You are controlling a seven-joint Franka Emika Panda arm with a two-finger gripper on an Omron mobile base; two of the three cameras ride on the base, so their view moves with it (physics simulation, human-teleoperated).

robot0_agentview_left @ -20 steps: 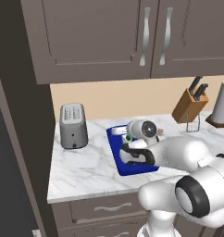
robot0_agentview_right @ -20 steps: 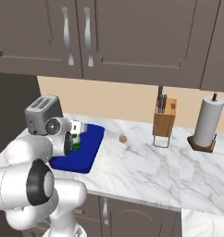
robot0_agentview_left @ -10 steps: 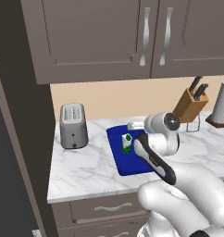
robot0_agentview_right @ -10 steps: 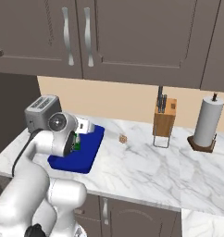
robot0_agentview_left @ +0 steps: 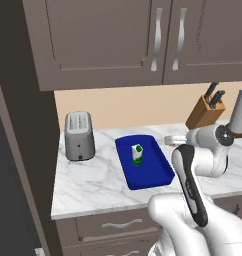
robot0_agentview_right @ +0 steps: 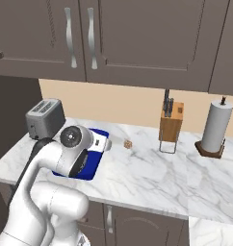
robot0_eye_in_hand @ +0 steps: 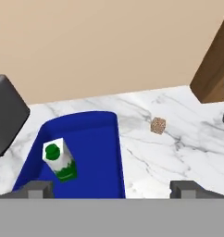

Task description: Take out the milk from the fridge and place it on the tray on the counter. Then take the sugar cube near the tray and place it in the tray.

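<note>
The milk (robot0_agentview_left: 137,154) (robot0_eye_in_hand: 59,160), a small white carton with a green cap, stands upright inside the dark blue tray (robot0_agentview_left: 152,172) (robot0_eye_in_hand: 99,139) (robot0_agentview_right: 99,134) on the marble counter (robot0_agentview_left: 93,181) (robot0_agentview_right: 152,168). The sugar cube (robot0_agentview_right: 128,143) (robot0_eye_in_hand: 158,125) lies on the marble just right of the tray. My gripper (robot0_eye_in_hand: 112,189) hovers above the tray's right rim, open, with nothing between its fingertips (robot0_eye_in_hand: 39,187). In the right base view, my white hand sits between the tray and the cube. The fridge is out of view.
A grey toaster (robot0_agentview_left: 79,136) (robot0_agentview_right: 44,116) stands left of the tray. A wooden knife block (robot0_agentview_left: 205,111) (robot0_agentview_right: 170,123) and a paper towel roll (robot0_agentview_right: 215,127) stand further right. Dark cabinets (robot0_agentview_left: 143,40) hang above the counter.
My hand has drawn back from the milk, up and to the right. The carton now stands free in the tray.
</note>
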